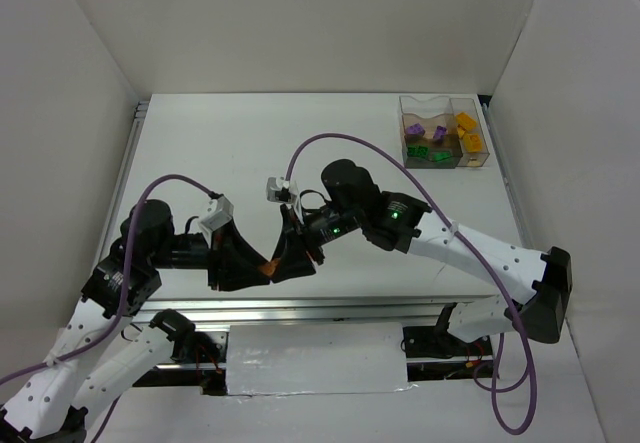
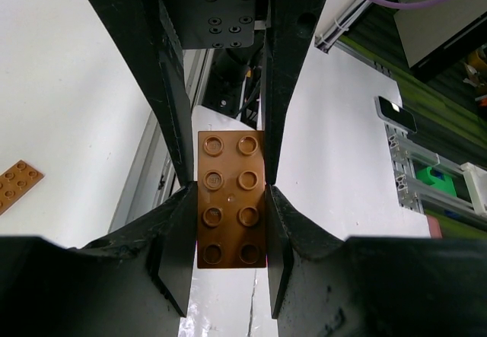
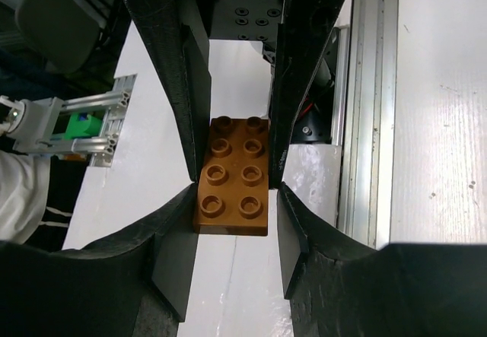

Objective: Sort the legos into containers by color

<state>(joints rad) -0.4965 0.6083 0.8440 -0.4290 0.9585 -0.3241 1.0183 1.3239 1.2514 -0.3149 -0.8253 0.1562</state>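
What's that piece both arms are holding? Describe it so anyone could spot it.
Near the front edge of the white table, the left tool and right tool meet tip to tip. Both pinch one brown eight-stud brick; the purple, green and yellow bricks lie in the clear box at the far right.

Bright, even light falls from overhead in the top view. It leaves the flat white table (image 1: 300, 153) nearly washed out, with only soft, faint shadows beneath the arms. In both wrist views the nearest parts of the black left pincer (image 2: 231, 227) and the black right pincer (image 3: 233, 215) are dark, almost featureless and out of focus. The reddish-brown studded plastic brick (image 2: 230, 170) between them is crisp, with small pale highlights on its studs. The table behind it glares white.
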